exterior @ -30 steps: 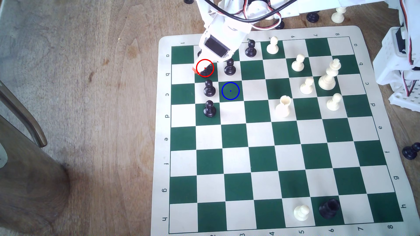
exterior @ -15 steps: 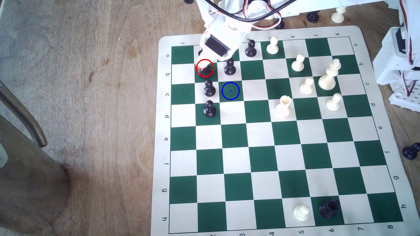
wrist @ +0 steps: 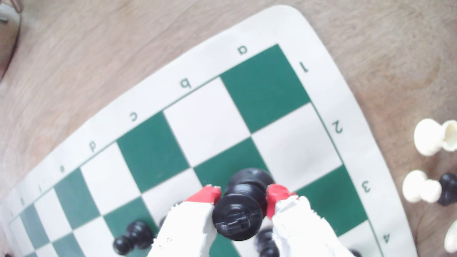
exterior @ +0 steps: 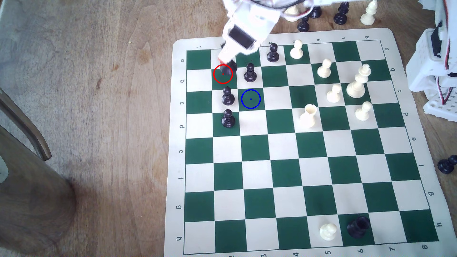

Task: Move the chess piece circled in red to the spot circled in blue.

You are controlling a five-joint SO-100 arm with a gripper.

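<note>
The chess piece (exterior: pixel 232 66), tall and black, hangs tilted just past the red-ringed green square (exterior: pixel 223 75) in the exterior view, lifted clear of it. My gripper (exterior: pixel 226 63) is shut on it. In the wrist view the piece (wrist: pixel 238 217) shows its broad head and top finial, with a red-tipped finger (wrist: pixel 206 195) on either side and my gripper (wrist: pixel 243 196) clamped around its neck. The spot (exterior: pixel 250 98), a green square with a blue ring and dot, lies bare one square diagonally nearer the camera, toward the exterior view's right.
Black pawns stand close by (exterior: pixel 250 73), (exterior: pixel 227 96), (exterior: pixel 228 119), (exterior: pixel 273 52), two of them bordering the spot. White pieces fill the board's right part, with a white king (exterior: pixel 357 81). A black rook (exterior: pixel 358 226) sits near the front. Spare pieces (exterior: pixel 341 14) lie behind the board.
The fingers closed on the piece at the red-ringed square. The arm then rose and drew back toward the board's far edge, lifting the piece off the square.
</note>
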